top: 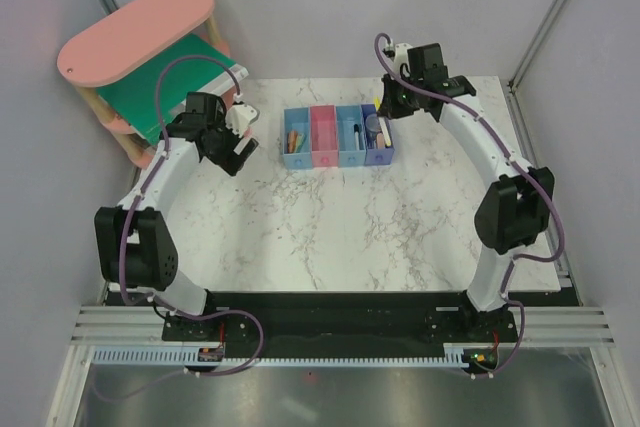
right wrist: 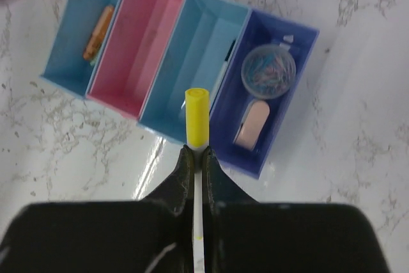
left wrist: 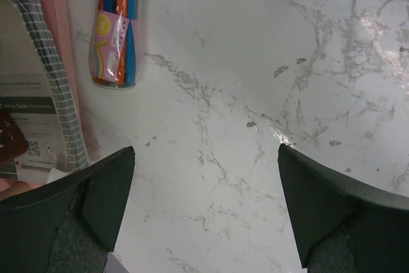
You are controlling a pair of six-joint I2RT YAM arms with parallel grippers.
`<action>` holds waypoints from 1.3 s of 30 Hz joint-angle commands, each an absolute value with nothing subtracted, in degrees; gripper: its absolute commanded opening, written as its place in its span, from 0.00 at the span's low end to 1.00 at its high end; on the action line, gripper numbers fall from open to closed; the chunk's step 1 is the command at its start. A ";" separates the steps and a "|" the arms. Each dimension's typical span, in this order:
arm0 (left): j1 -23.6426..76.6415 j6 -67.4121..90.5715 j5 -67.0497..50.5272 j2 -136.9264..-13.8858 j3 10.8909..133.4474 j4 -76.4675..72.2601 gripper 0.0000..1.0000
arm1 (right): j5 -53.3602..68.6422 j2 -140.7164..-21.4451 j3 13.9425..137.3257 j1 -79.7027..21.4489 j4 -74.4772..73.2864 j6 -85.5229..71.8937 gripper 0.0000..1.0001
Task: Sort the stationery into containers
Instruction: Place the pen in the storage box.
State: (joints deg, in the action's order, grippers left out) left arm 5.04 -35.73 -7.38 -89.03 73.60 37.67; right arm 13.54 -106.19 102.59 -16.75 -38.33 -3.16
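- The left tool (left wrist: 206, 158) hangs over the left part of the white marble-pattern counter (top: 330, 237). Its two dark fingers (left wrist: 96, 196) stand wide apart with nothing between them, and the picture edge cuts off their lower parts.
- Just beyond it, a clear plastic tube with pink cap (left wrist: 115, 30) lies on the counter. The cap is cut off at the top. The label has bright drawings, but no words can be read.
- At the left edge there is a printed paper with a QR code (left wrist: 29, 135). Its small text is too blurred to read.
- The joined row of four rectangular plastic bins (right wrist: 147, 49) stands in the middle of the counter.
- The first light blue bin holds an orange crayon-like stick (right wrist: 99, 30), and the pink bin looks bare.
- A thin black-and-white pen (right wrist: 223, 71) leans in the second light blue bin, half hidden by the wall.
- The dark blue bin holds a round clear box of coloured clips (right wrist: 268, 71) and a peach stubby piece (right wrist: 250, 124).
- The right tool (right wrist: 196, 153) is closed tightly on a thin yellow-capped stick (right wrist: 196, 116). The fingers partly hide its white shaft.
- The yellow end shows against the near wall of the second light blue bin; whether it touches cannot be told.
- Farthest, at the left corner, is a pink oval-topped shelf (top: 135, 32). Its top partly covers a large green book (top: 180, 87).
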 commanded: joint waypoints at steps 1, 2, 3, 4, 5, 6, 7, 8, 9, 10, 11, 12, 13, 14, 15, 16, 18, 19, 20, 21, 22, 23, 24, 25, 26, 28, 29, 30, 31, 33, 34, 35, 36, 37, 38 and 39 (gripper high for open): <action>2.64 -37.70 -6.77 -95.86 79.27 31.64 1.00 | 14.85 -114.77 112.83 -17.84 -36.91 -2.29 0.00; 2.11 -38.40 -7.03 -97.02 80.23 31.47 1.00 | 15.29 -116.09 116.33 -17.84 -36.83 -2.20 0.00; 1.94 -39.19 -7.21 -97.99 81.90 30.77 1.00 | 15.55 -118.63 117.93 -18.28 -36.74 -2.02 0.00; 1.76 -40.77 -7.56 -99.13 82.61 30.41 1.00 | 16.17 -119.78 119.17 -18.46 -36.56 -1.67 0.00; 1.67 -41.74 -7.65 -101.05 83.84 29.80 1.00 | 16.35 -120.93 121.44 -18.54 -36.21 -1.67 0.00; 1.58 -42.44 -7.65 -102.21 84.46 28.92 1.00 | 16.61 -122.76 122.33 -18.98 -35.86 -1.41 0.00; 1.50 -43.84 -7.82 -103.17 85.07 28.57 1.00 | 16.87 -123.65 123.21 -19.16 -35.60 -1.06 0.00; 1.23 -44.64 -7.91 -105.36 86.30 28.39 1.00 | 16.96 -124.53 124.70 -19.42 -34.99 -0.88 0.00; 1.06 -45.08 -7.91 -106.25 87.00 28.21 1.00 | 16.96 -125.85 125.33 -19.86 -34.81 -0.79 0.00; 0.88 -46.22 -8.00 -107.13 87.71 28.04 1.00 | 17.14 -126.56 125.94 -20.12 -34.63 -0.70 0.00; 0.53 -46.75 -7.91 -108.18 88.93 27.78 1.00 | 17.14 -127.17 126.82 -20.30 -34.19 -0.44 0.00; 0.44 -47.71 -7.91 -109.59 89.47 27.77 1.00 | 17.05 -127.96 126.91 -20.65 -33.75 -0.44 0.00; 0.35 -48.33 -7.91 -110.30 89.91 27.69 1.00 | 17.14 -128.23 126.91 -20.83 -33.31 -0.44 0.00; 0.09 -49.04 -8.00 -110.65 90.35 27.60 1.00 | 17.23 -128.84 126.83 -20.92 -32.61 -0.35 0.00; 0.09 -50.35 -8.26 -111.44 90.53 27.60 1.00 | 17.23 -129.11 126.65 -21.09 -32.26 -0.44 0.00; 0.09 -51.06 -8.70 -111.62 90.61 27.51 1.00 | 17.40 -129.37 126.48 -21.01 -31.82 -0.61 0.00; 0.09 -52.72 -9.05 -112.15 90.79 27.42 1.00 | 17.58 -130.16 125.42 -21.27 -30.41 -0.88 0.00; -1.48 -52.91 -9.14 -112.67 90.88 27.60 1.00 | 17.58 -130.34 124.98 -21.27 -30.06 -0.97 0.00; -1.76 -53.17 -8.97 -113.02 91.23 27.60 1.00 | 17.58 -131.04 124.37 -21.36 -29.45 -1.23 0.00; -1.93 -53.61 -9.05 -113.29 91.32 27.60 1.00 | 17.49 -131.39 124.02 -21.36 -29.01 -1.32 0.00; -2.11 -53.87 -9.23 -113.29 91.32 27.60 1.00 | 17.32 -131.66 123.06 -21.36 -28.83 -1.58 0.00; -2.28 -53.88 -9.49 -113.29 91.14 27.95 1.00 | 17.31 -132.01 122.52 -21.27 -28.13 -1.67 0.00; -2.37 -53.96 -9.58 -113.29 91.06 28.12 1.00 | 17.14 -132.10 121.82 -21.27 -27.60 -1.93 0.00; -2.46 -54.05 -10.19 -113.20 91.05 28.56 1.00 | 17.05 -132.19 120.42 -21.27 -26.73 -1.93 0.00; -2.63 -54.14 -10.72 -113.20 90.97 29.78 1.00 | 16.96 -132.19 119.63 -21.27 -26.28 -1.93 0.00; -2.72 -54.49 -11.77 -112.94 90.53 30.93 1.00 | 16.79 -132.28 117.96 -21.36 -25.41 -2.02 0.00; -2.64 -54.58 -12.13 -112.77 90.35 31.63 1.00 | 16.79 -132.28 117.51 -21.36 -25.23 -2.02 0.01; -2.64 -54.58 -13.00 -112.68 89.83 31.99 1.00 | 16.70 -132.36 116.90 -21.44 -25.05 -1.93 0.01; -2.64 -54.58 -13.44 -112.24 89.65 32.43 1.00 | 16.70 -132.45 116.63 -21.45 -24.96 -1.93 0.02; -2.72 -54.23 -14.32 -111.89 89.12 32.70 1.00 | 16.44 -132.36 115.76 -21.44 -24.96 -1.67 0.03; -2.64 -54.05 -14.41 -111.45 88.60 32.70 1.00 | 16.44 -132.19 115.40 -21.36 -24.79 -1.58 0.05; -2.64 -53.79 -14.50 -111.36 88.42 32.70 1.00 | 16.44 -132.10 115.14 -21.44 -24.70 -1.58 0.07; -2.55 -53.88 -14.68 -111.10 87.81 32.78 1.00 | 16.52 -131.93 114.53 -21.45 -24.44 -1.50 0.10; -2.55 -53.79 -14.68 -110.92 87.72 32.70 1.00 | 16.52 -131.84 114.17 -21.45 -24.35 -1.41 0.18; -2.55 -53.96 -14.50 -110.92 87.54 32.78 1.00 | 16.61 -131.66 114.00 -21.36 -24.26 -1.41 0.22; -2.64 -53.96 -13.98 -111.00 87.37 32.78 1.00 | 16.70 -131.57 113.73 -21.36 -24.08 -1.41 0.27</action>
State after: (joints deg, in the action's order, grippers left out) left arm -2.28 -52.25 -12.45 -113.21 88.25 31.86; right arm 16.53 -132.20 114.50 -21.26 -27.20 -1.58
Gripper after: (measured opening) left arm 0.994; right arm 0.210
